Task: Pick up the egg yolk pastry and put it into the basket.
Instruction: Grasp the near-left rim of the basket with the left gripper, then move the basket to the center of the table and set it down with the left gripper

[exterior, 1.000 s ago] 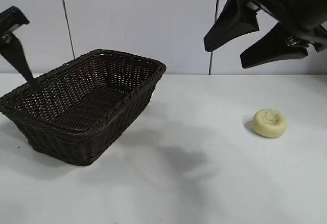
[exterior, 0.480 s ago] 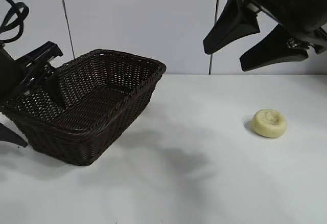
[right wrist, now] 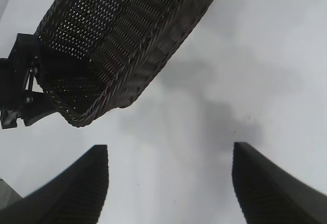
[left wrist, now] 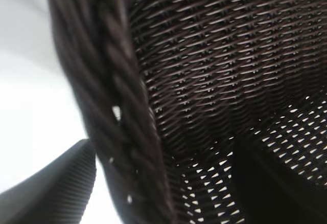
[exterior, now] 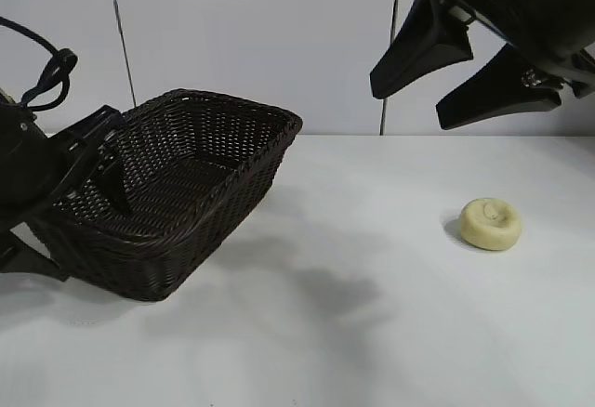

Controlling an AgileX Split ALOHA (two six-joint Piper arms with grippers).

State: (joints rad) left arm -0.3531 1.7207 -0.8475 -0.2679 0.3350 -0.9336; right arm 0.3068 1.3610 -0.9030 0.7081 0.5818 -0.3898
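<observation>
Yellow egg yolk pastry (exterior: 491, 224) lies untouched on our counter (exterior: 372, 333), well apart from the basket (exterior: 186, 240), whose rim our wide left claw (exterior: 70, 203) straddles while our right claw (exterior: 465, 68) hangs wide and empty above.

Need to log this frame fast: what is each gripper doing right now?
Left gripper: open, fingers astride the basket rim, one inside, one outside; not clamped.
Right gripper: open, holding nothing, hanging above the table.
</observation>
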